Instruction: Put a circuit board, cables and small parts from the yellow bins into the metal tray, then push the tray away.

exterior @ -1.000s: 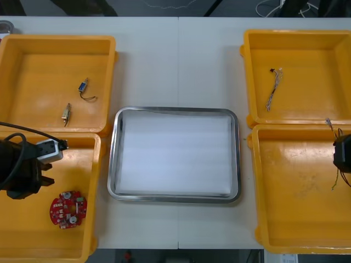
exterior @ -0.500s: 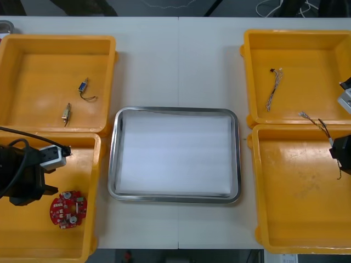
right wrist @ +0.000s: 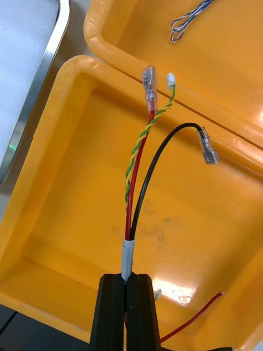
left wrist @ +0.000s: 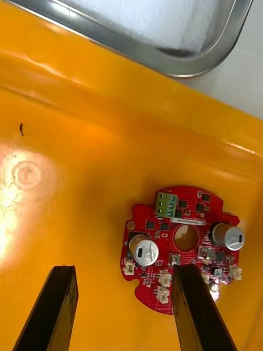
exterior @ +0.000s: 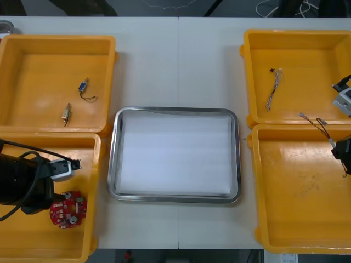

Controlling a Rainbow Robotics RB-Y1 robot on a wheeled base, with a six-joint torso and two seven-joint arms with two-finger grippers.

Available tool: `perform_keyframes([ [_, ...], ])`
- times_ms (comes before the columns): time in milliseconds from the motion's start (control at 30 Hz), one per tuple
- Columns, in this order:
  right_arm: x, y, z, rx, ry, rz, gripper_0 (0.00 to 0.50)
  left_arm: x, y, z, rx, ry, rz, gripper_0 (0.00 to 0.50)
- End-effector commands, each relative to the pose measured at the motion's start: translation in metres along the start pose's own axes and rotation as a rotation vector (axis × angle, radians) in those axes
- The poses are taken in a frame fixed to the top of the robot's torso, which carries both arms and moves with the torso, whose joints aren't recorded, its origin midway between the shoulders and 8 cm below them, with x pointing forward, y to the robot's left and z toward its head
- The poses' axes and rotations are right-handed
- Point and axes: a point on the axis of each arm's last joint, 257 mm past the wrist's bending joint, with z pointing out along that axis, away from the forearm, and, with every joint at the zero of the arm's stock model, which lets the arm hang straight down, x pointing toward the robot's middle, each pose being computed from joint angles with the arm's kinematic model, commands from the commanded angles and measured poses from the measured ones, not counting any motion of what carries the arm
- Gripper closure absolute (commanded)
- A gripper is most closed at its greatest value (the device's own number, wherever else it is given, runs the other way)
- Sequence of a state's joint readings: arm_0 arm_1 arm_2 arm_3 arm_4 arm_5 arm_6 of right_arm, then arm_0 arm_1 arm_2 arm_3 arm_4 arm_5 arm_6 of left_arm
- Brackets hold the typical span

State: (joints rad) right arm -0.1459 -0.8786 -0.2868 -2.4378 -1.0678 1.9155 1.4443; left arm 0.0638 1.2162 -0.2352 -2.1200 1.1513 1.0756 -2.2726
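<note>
In the front view the metal tray point(exterior: 174, 110) sits bare on the bench point(exterior: 178, 60), while the small metal parts point(exterior: 66, 113) and the blue and white cable point(exterior: 272, 90) lie in the far yellow bins point(exterior: 55, 41), so I judge that nothing has been delivered yet. In the right wrist view the right gripper point(right wrist: 126, 281) pinches the red, yellow and black cable point(right wrist: 137, 175) above the near right bin point(right wrist: 60, 181). In the left wrist view the left gripper point(left wrist: 123, 270) stands spread over the circuit board point(left wrist: 183, 236), which lies ungripped on the floor of the near left bin point(left wrist: 82, 164).
</note>
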Motion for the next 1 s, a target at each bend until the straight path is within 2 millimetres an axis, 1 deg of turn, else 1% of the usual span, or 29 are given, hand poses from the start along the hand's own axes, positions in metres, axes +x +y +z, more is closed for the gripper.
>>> perform_keyframes([
  [33,-0.009,0.0,-0.008,0.043,-0.004,-0.093,0.5,-0.003,-0.014,0.01,0.011,0.002,-0.027,0.0],
  [200,-0.009,0.005,-0.007,0.027,-0.002,-0.109,0.5,-0.003,-0.021,0.017,0.021,0.003,-0.028,0.0],
  [333,-0.01,0.008,-0.008,0.014,-0.003,-0.119,0.5,-0.007,-0.023,0.022,0.024,-0.005,-0.026,0.0],
  [700,-0.01,0.014,-0.009,-0.001,-0.005,-0.146,0.5,-0.01,-0.013,0.034,0.015,-0.006,-0.04,0.0],
  [800,-0.01,0.013,-0.009,0.003,-0.005,-0.151,0.5,-0.01,-0.013,0.038,0.016,-0.006,-0.037,0.0],
  [1000,-0.009,0.012,-0.008,0.007,-0.005,-0.154,0.5,-0.009,-0.013,0.038,0.016,-0.008,-0.041,0.0],
])
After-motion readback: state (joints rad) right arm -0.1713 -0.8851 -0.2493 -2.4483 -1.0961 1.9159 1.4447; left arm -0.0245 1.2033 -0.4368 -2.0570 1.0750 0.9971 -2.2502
